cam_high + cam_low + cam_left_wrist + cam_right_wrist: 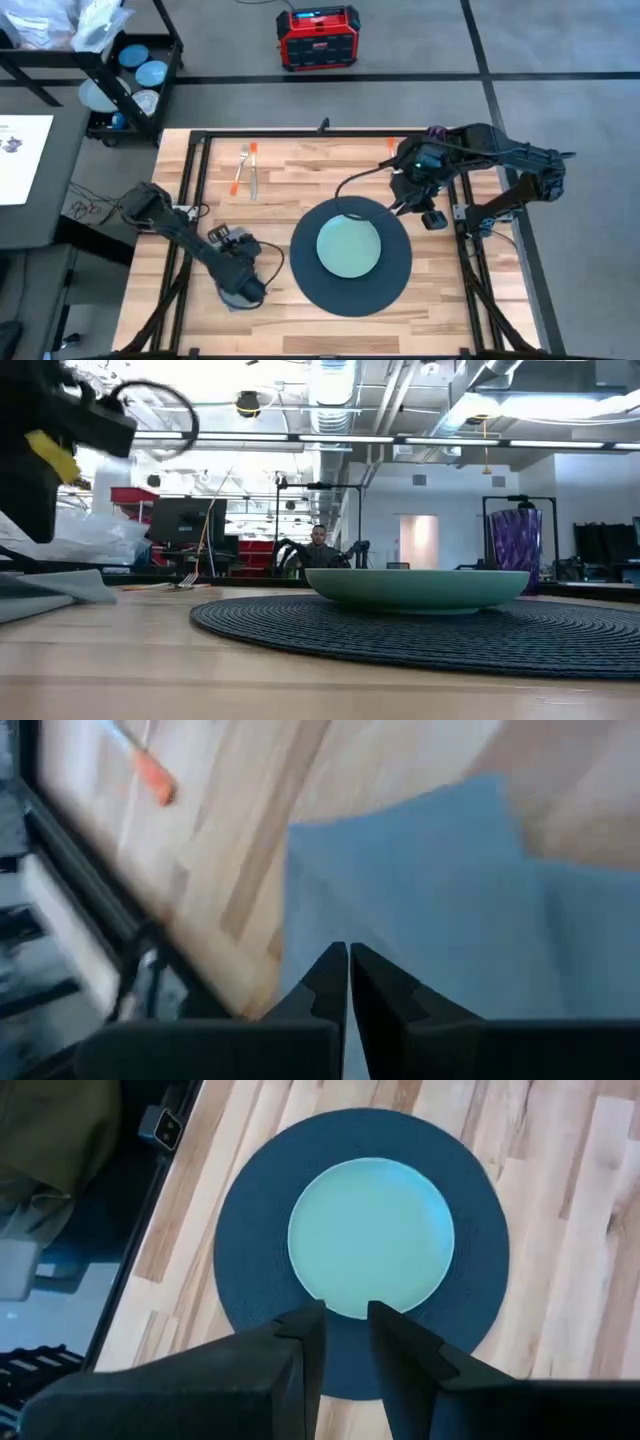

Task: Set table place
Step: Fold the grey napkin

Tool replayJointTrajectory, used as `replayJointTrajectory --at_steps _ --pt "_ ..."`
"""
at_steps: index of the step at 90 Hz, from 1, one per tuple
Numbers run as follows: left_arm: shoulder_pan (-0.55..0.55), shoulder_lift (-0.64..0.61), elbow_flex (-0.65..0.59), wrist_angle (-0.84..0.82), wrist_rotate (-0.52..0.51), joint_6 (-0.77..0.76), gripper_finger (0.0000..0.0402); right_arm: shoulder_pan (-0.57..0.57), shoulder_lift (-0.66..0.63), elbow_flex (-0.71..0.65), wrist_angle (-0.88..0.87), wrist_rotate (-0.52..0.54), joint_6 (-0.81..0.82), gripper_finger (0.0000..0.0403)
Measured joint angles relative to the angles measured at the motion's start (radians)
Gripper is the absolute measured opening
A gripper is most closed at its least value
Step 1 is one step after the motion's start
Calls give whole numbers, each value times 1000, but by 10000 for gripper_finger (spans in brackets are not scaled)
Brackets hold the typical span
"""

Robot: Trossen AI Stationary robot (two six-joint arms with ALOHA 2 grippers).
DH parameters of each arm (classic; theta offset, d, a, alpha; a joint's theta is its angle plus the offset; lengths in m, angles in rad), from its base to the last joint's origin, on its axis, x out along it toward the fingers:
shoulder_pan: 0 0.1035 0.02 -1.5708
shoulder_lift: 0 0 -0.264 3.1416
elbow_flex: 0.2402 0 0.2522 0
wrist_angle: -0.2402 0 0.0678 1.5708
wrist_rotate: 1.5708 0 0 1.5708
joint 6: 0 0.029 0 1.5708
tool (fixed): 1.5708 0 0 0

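Observation:
A pale green plate rests flat on a dark round mat in the middle of the wooden table. My right gripper hovers open and empty over the mat's far right side, looking down on the plate. My left gripper is shut near the table's near left, directly over a grey-blue napkin. Only a corner of the napkin shows in the high view. Orange-handled cutlery lies on the wood at the far left. My left gripper points its shut fingers down at the napkin, close to the napkin's edge. I cannot tell whether the fingertips touch or hold the cloth. In the low view the napkin lies on the table.
Another orange-handled piece lies at the far right by my right arm. A black cart with blue plates stands beyond the far left corner, and a red box sits on the floor. A person sits far behind the table.

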Motion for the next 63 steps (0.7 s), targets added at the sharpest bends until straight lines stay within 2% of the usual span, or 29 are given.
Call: replayJointTrajectory --at_steps 6,12,33,47,63 --pt "15 -14 2 144 -12 99 0 0 0 0 0 0 -9 66" --pt "50 -16 2 220 -19 193 0 0 0 0 3 0 -22 66" --pt "172 -11 2 245 -22 406 5 -3 0 0 -2 2 -27 66" --pt "269 -11 2 393 -36 622 49 -3 0 0 -4 2 -50 66" --pt "335 -11 2 488 -44 739 109 -3 0 0 -5 2 -43 66"
